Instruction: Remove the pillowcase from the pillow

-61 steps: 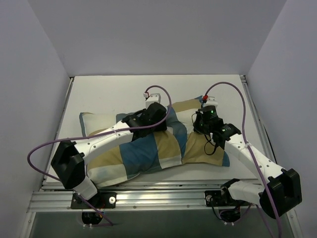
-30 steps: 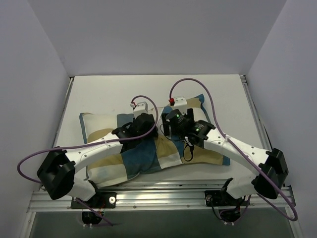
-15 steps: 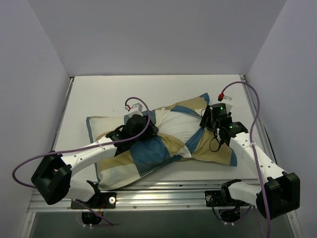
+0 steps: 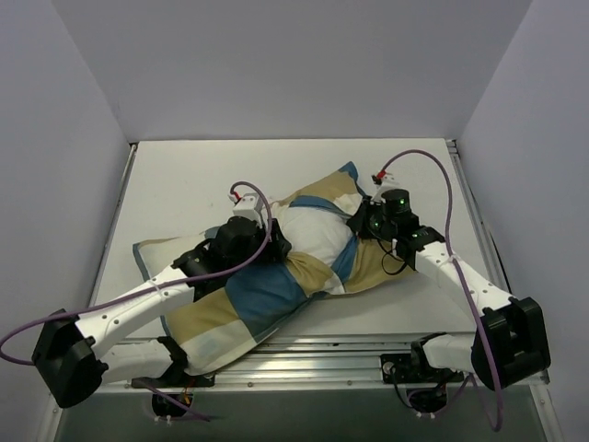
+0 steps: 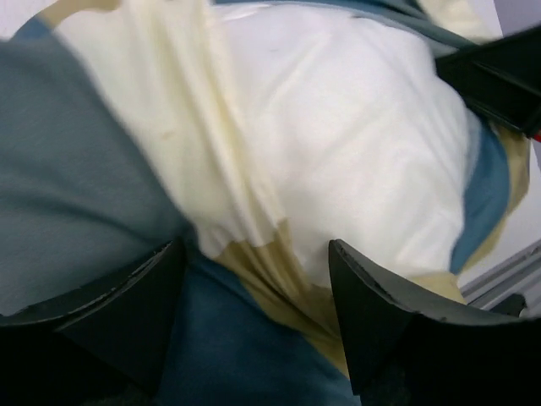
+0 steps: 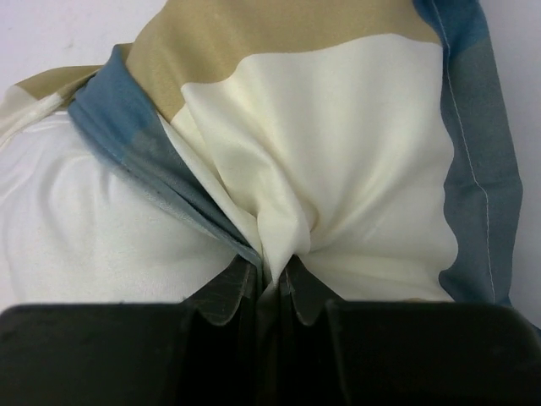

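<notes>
Between the right gripper (image 6: 270,269) fingers (image 6: 226,292): a bunched fold from the cream block of the thin blue, tan and cream patchwork pillowcase (image 6: 338,152), jaws pinched tight on it with almost no gap

Left of that fold in the right wrist view, the plump plain white pillow (image 6: 76,203) shows bare, with a blue edge of the cover running along it

On the other side the left gripper (image 5: 254,254) has its jaws wide apart, nothing clamped. Tips sit low over the cover, tan and blue cloth lying slack in the gap, one finger (image 5: 118,313) up against a blue block. Beyond the tips the bare white pillow bulges out of the cover

From the overhead camera: pillow lies slantwise across the middle of the white tabletop (image 4: 184,175), mostly inside the cover. Only a white patch right of centre is uncovered, and it sits between the two grippers

Cover's near-left corner reaches the table's near edge at the aluminium rail (image 4: 304,366)

Both arms come in from the near edge: left arm long and low across the cover, right arm angling in from the right side. Purple cables (image 4: 416,153) loop off each wrist
</notes>
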